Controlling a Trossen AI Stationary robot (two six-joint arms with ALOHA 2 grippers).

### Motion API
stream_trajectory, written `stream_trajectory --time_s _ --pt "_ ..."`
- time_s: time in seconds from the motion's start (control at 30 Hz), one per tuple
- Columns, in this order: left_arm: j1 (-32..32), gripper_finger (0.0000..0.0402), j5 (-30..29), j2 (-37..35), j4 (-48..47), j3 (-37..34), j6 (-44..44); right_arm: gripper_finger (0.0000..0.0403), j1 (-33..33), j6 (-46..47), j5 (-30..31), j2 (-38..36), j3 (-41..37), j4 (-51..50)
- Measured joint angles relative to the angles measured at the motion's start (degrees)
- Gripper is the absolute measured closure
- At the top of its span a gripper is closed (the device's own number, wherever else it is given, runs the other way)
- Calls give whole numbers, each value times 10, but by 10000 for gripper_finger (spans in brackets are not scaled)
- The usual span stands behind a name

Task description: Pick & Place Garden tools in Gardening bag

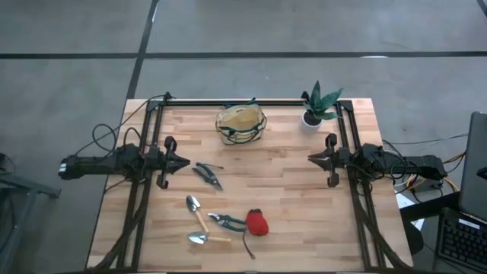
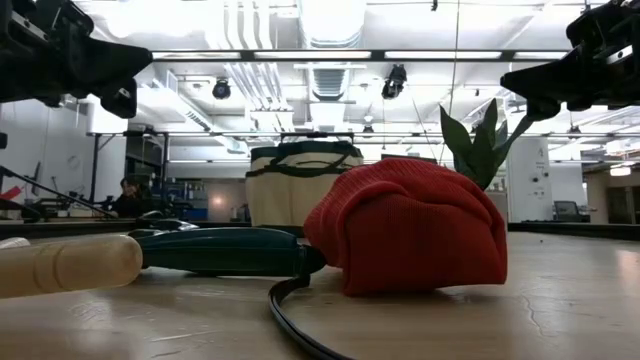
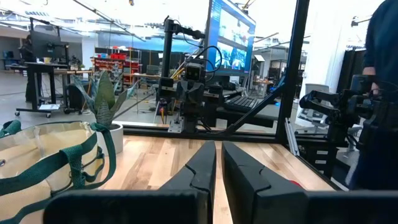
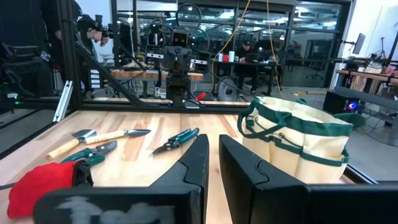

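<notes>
The tan gardening bag (image 1: 241, 124) with green trim stands upright on its base at the far middle of the table. The garden tools lie flat on the wood nearer the front: dark snips (image 1: 207, 175), two wooden-handled trowels (image 1: 196, 213) (image 1: 207, 239), pruning shears (image 1: 227, 221) and a red glove (image 1: 257, 222). My left gripper (image 1: 186, 161) hovers at the table's left, pointing right. My right gripper (image 1: 310, 158) hovers at the right, pointing left. Both are shut with nothing between the fingers (image 3: 205, 155) (image 4: 198, 152).
A green plant in a white pot (image 1: 318, 106) stands at the far right, beside the bag. A black frame (image 1: 251, 102) runs along the far edge and both sides. Bare wood (image 1: 297, 198) lies between the grippers and at the near right.
</notes>
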Motion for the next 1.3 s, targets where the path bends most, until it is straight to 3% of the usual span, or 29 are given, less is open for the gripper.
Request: stream_trajectory --time_s 0.83,0.93,1.1,1.3 --pt "0 371 0 0 0 0 0 369 -3 -4 3 0 0 6" --pt "0 371 0 0 0 0 0 369 -2 77 -1 0 0 32" --pt "0 371 0 0 0 0 0 369 -3 367 0 0 0 123" --pt "0 371 0 0 0 0 0 369 -4 480 134 2 0 177"
